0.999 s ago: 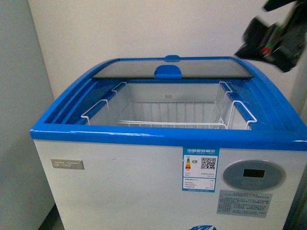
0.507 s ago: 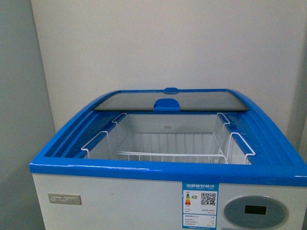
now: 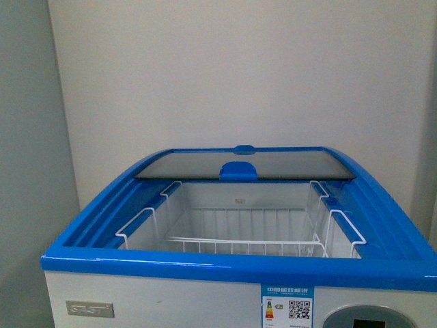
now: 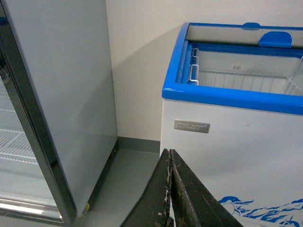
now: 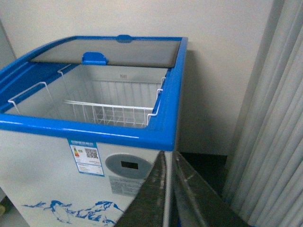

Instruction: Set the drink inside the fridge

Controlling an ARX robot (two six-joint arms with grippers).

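Front view: earlier a dark arm sat at upper right over the chest freezer (image 3: 171,311); it's gone from frame now, and the camera sits higher, so more wall shows and the control panel (image 3: 358,318) is cut off at the bottom edge. My read: the arms have pulled back and down, either post-drop or resetting. Glass lid (image 3: 246,165) is slid to the back, opening fully exposed. Wire basket (image 3: 239,242) hangs inside the blue rim (image 3: 225,268), and it looks empty in all 3 views, only white liner behind the wires. Drink bottle isn't visible in any view, not in the basket and not in either end effector; it could be on the freezer floor below the basket, can't tell. Left end effector (image 4: 170,189): fingers pressed together, nothing between them, low in front of the freezer near the SAST badge (image 4: 191,126), with the grey upright cabinet (image 4: 61,94) beside it. Right end effector (image 5: 169,189): narrow slit between fingers, holding nothing, low by the freezer's front corner next to the curtain (image 5: 270,118). Judgement: placement unconfirmed; lid not yet closed.
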